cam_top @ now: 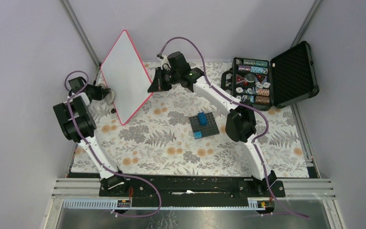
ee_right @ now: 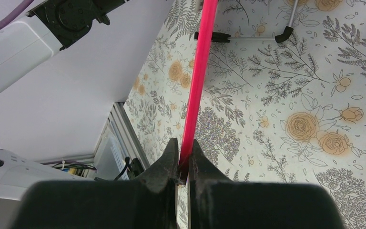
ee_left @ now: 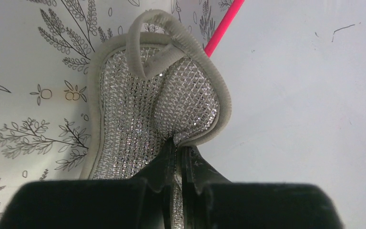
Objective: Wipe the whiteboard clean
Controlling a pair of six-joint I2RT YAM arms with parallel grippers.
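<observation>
left gripper pinched tight on a glittery silver mesh pad with grey ribbed trim and a loop, just beside the whiteboard. right gripper clamped on its thin pink frame, so the smooth white board stands tilted on edge at the back left of the floral counter. studded baseplate and open black case sit off right.

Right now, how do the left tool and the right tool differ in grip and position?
The left tool pinches a silver mesh pad; the right tool pinches the red frame of the whiteboard. The left tool sits off the board's left side, the right tool at its right edge, holding it tilted up. Both are shut.
</observation>
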